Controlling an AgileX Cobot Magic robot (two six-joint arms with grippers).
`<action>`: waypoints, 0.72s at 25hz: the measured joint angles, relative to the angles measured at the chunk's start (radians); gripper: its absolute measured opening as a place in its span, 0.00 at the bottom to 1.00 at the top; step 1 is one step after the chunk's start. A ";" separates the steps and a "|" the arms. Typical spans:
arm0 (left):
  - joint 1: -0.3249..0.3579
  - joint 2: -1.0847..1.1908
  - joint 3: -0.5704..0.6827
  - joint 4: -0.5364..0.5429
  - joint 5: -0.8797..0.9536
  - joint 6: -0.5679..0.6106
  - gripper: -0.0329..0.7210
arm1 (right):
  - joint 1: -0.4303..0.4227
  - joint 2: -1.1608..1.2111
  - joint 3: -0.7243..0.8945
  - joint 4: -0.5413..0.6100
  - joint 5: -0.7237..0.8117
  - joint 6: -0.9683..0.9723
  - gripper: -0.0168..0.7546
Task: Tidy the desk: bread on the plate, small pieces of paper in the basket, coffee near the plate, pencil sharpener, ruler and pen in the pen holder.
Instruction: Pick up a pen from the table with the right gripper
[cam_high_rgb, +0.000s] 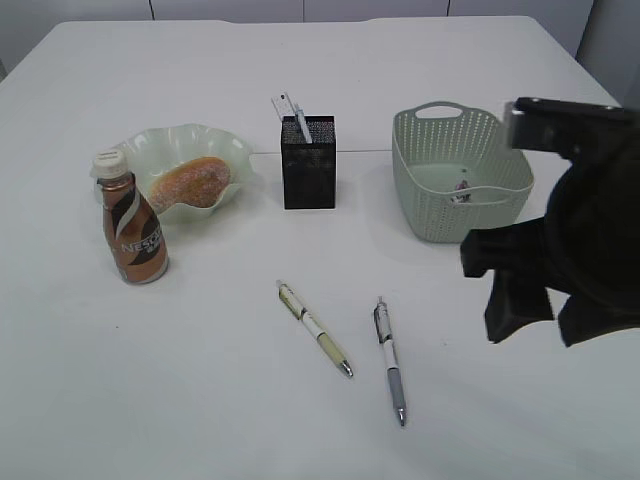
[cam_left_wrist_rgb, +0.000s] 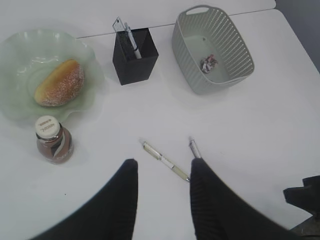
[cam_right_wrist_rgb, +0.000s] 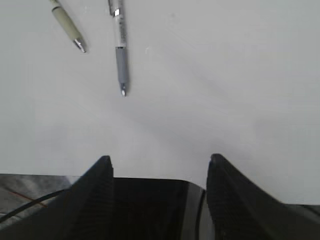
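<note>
On the desk (cam_high_rgb: 200, 340) lie two pens, a yellowish one (cam_high_rgb: 314, 327) (cam_left_wrist_rgb: 165, 161) (cam_right_wrist_rgb: 67, 24) and a grey-white one (cam_high_rgb: 390, 362) (cam_right_wrist_rgb: 120, 50). The bread (cam_high_rgb: 188, 183) (cam_left_wrist_rgb: 60, 82) lies on the plate (cam_high_rgb: 170, 135) (cam_left_wrist_rgb: 20, 45). The coffee (cam_high_rgb: 133, 228) (cam_left_wrist_rgb: 52, 142) stands just in front of the plate. The pen holder (cam_high_rgb: 308, 175) (cam_left_wrist_rgb: 135, 65) holds the ruler (cam_high_rgb: 283, 106) and a pen. The paper pieces (cam_left_wrist_rgb: 207, 63) lie in the basket (cam_high_rgb: 440, 215) (cam_left_wrist_rgb: 182, 50). My left gripper (cam_left_wrist_rgb: 162, 167) is open, high above the pens. My right gripper (cam_high_rgb: 495, 290) (cam_right_wrist_rgb: 159, 162) is open, right of the pens. No pencil sharpener shows.
In the left wrist view, my right finger hides most of the grey-white pen (cam_left_wrist_rgb: 194, 148). The desk's front edge and a cable show at the bottom left of the right wrist view (cam_right_wrist_rgb: 30, 200). The right arm's dark body (cam_high_rgb: 590, 230) stands in front of the basket's right side.
</note>
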 joint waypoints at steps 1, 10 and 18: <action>0.000 -0.002 0.000 0.000 0.000 0.002 0.39 | 0.000 0.019 -0.002 0.024 -0.010 0.007 0.62; 0.000 -0.019 0.000 0.001 0.002 0.004 0.39 | 0.000 0.125 -0.007 0.050 -0.144 0.016 0.62; 0.000 -0.023 0.000 0.001 0.002 0.006 0.39 | 0.000 0.255 -0.049 0.008 -0.236 0.016 0.62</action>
